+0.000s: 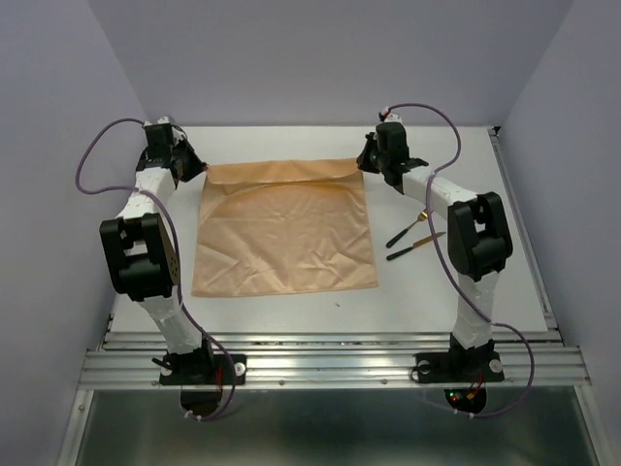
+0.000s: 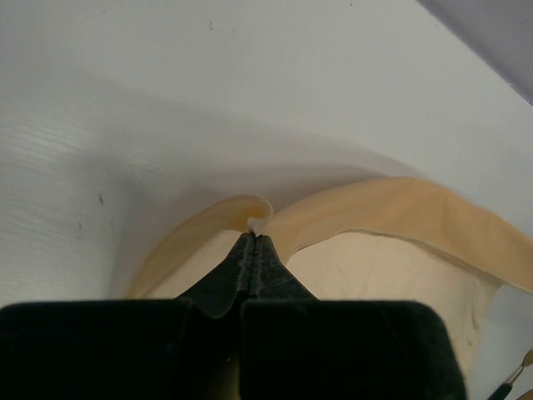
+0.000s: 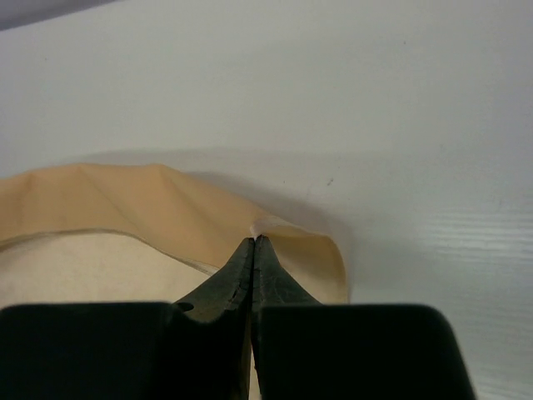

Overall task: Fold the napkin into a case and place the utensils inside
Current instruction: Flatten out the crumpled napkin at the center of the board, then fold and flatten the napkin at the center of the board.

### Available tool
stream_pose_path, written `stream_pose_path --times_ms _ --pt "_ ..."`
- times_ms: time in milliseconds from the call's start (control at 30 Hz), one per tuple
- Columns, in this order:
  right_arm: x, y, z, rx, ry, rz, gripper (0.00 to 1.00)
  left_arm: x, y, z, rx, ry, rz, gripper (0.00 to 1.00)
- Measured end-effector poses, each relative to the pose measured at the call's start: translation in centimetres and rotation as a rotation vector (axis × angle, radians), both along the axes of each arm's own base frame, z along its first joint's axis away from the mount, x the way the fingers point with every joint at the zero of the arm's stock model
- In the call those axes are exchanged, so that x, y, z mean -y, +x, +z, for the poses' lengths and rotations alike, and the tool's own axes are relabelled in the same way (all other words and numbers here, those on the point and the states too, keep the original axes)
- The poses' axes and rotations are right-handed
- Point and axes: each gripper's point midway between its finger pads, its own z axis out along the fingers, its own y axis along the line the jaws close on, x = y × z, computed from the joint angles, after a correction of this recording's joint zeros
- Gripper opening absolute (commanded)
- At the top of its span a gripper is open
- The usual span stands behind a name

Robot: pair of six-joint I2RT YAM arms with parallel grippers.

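The napkin [image 1: 283, 233] is lying spread on the table [image 1: 291, 316], left of the middle, with its near edge running flat a little short of the table's near side and its surface lightly creased. Its far edge is standing up off the table as a narrow band stretched between the two grippers. The left gripper [image 1: 199, 167] is sitting at the napkin's far left corner, toward the table's far left corner; in the left wrist view its jaws are pressing tight together on that corner, with a small curl of cloth showing just past the fingertips [image 2: 243, 254]. The right gripper [image 1: 366, 155] is sitting at the napkin's far right corner, and in the right wrist view its jaws are likewise pinching the cloth, which is bunching into a small fold beyond the tips. The utensils [image 1: 409, 237] are lying on the table to the right of the napkin, apart from it, side by side with dark handles pointing toward the napkin and gold heads partly hiding behind the right arm [image 1: 475, 243].
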Motion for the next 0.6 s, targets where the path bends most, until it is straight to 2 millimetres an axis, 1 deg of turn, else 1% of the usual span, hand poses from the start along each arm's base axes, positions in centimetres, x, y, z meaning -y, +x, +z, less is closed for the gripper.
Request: stream_pose_path --times_ms 67,100,167,200,267,367,467,500,600 --pt "-0.2 1.6 -0.1 0.014 0.001 -0.003 0.01 -0.2 1.3 -0.5 -0.002 -0.007 -0.003 0.0" --pt "-0.3 2.8 0.2 0.031 0.008 -0.005 0.01 -0.3 2.2 -0.6 -0.001 -0.011 -0.007 0.0" --pt "-0.2 4.2 0.6 0.052 0.018 -0.009 0.01 -0.4 3.5 -0.8 0.005 -0.017 -0.012 0.0" --pt "0.0 5.2 1.1 0.069 0.027 -0.014 0.01 -0.5 3.8 -0.7 0.005 -0.018 -0.013 0.0" --pt "0.6 5.9 1.6 0.081 0.037 -0.019 0.01 -0.6 4.4 -0.5 0.013 -0.022 -0.018 0.0" --pt "1.1 6.2 2.2 0.089 0.051 -0.011 0.01 -0.4 4.6 0.2 0.02 -0.024 -0.03 0.0" --pt "1.5 6.0 2.0 0.072 0.057 -0.001 0.01 -0.3 4.3 0.3 0.009 -0.023 -0.039 0.0" --pt "1.6 5.7 1.8 0.059 0.057 0.005 0.01 -0.3 4.1 0.3 0.0 -0.023 -0.042 0.0" --pt "1.5 3.6 1.1 0.01 0.066 0.027 0.01 -0.1 2.9 0.2 -0.018 -0.021 -0.045 0.0"
